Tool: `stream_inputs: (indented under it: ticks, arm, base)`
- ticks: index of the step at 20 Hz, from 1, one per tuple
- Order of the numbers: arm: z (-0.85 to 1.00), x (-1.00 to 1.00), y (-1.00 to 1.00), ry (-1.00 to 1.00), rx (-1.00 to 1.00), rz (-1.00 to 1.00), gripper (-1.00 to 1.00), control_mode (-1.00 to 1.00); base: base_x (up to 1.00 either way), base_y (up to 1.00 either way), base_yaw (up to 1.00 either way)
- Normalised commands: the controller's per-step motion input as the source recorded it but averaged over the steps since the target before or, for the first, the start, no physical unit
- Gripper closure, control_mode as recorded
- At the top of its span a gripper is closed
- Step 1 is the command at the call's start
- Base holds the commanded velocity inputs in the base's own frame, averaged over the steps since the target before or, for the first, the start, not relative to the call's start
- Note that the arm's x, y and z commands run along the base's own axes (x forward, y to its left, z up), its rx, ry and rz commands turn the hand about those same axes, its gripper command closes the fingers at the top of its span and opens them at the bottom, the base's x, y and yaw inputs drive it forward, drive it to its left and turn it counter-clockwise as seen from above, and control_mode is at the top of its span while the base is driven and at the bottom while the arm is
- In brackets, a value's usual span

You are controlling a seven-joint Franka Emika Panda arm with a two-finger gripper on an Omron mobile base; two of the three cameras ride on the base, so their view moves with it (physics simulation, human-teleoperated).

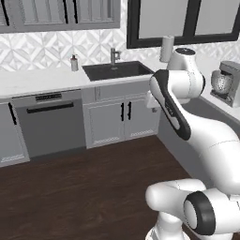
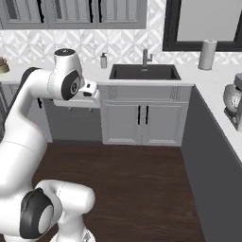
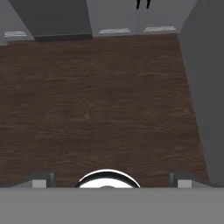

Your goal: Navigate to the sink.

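Observation:
The sink (image 1: 117, 70) is a dark rectangular basin set in the white counter against the back wall, with a short grey faucet (image 1: 114, 55) behind it. In the right base view the sink (image 2: 144, 72) lies ahead and slightly right, its faucet (image 2: 146, 56) at the tiled wall. My gripper (image 2: 81, 108) hangs from the folded arm well short of the counter, left of the sink, pointing down at the floor. In the hand view the gripper (image 3: 109, 178) is open, its two fingertips (image 3: 41, 177) far apart with nothing between them above the dark wood floor (image 3: 105, 100).
A dishwasher (image 1: 49, 122) stands left of the sink cabinet doors (image 2: 142, 120). A soap dispenser (image 2: 103, 60) and a paper towel roll (image 2: 206, 54) stand on the counter. A stand mixer (image 1: 225, 82) sits on the grey side counter that runs along the right.

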Motion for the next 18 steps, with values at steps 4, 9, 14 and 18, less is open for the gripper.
stream_inputs:
  ticks: [4,9,14,18]
  arm:
    - [0.0,0.0,0.0,0.0,0.0,0.0,-1.0,1.0]
    - [0.0,0.0,0.0,0.0,0.0,0.0,-1.0,1.0]
    - [0.0,0.0,0.0,0.0,0.0,0.0,-1.0,1.0]
    - [0.0,0.0,0.0,0.0,0.0,0.0,-1.0,1.0]
  base:
    - [1.0,-0.36,0.27]
    - [1.0,-0.37,0.22]
    - [1.0,-0.24,0.09]
    - [1.0,-0.17,0.01]
